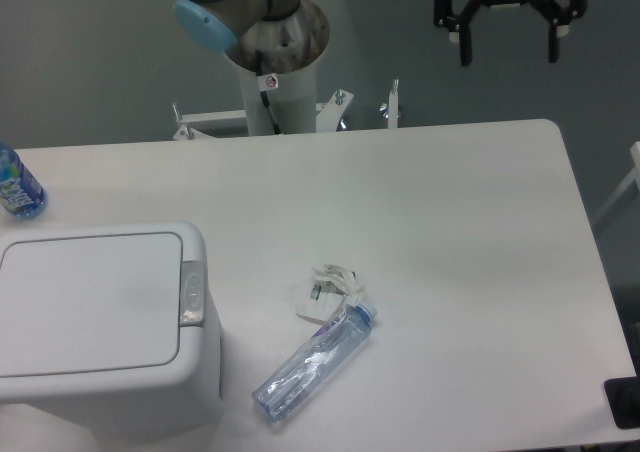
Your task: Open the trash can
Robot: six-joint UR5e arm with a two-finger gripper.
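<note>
Nearest, at the counter's left front, the white bin sits with lid shut. Beside it lies a clear bottle, its torn label unreadable. Far back, my tool hangs high, fingers apart, holding nothing.

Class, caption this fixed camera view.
Open end effector hangs far from closed large white plastic trash can; clear plastic bottle lies beside it.

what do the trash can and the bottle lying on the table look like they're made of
The trash can looks like white moulded plastic with a smooth, slightly satin finish: rounded corners, soft highlights, and a small grey latch on the lid edge. The lying bottle seems to be thin clear plastic, since the table shows through it; its cap end looks blue.
</note>
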